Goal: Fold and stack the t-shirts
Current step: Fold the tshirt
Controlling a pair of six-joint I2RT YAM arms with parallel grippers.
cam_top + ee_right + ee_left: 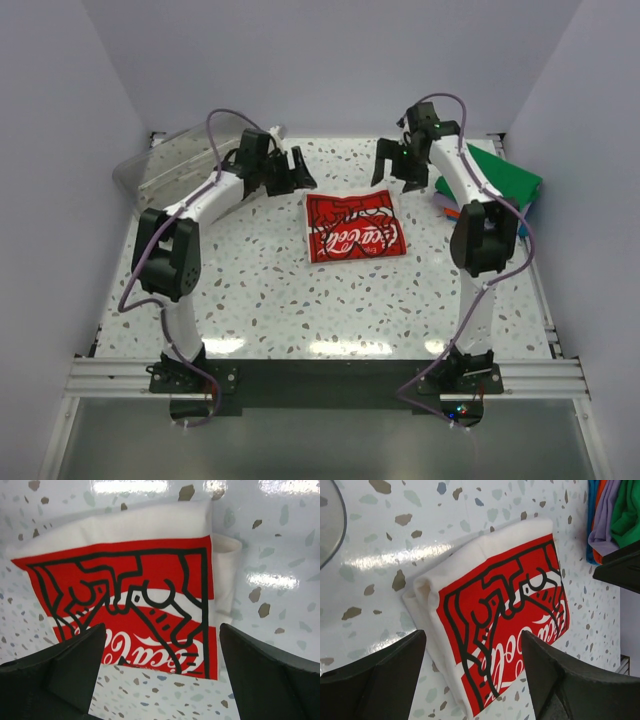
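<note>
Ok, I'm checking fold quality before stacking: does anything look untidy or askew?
Slightly: the folded Coca-Cola t-shirt lies a bit rotated on the table, and an under-layer pokes out past one side edge, so the fold is uneven. Nothing else stands out.

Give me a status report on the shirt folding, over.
Left gripper open, right gripper open, both empty. White shirt folded on table, not yet stacked. Right arm between it and colored stack.

place: robot lab cell | evidence: plain white walls [330, 60], speckled table [260, 290], aluminium rail [110, 375]
</note>
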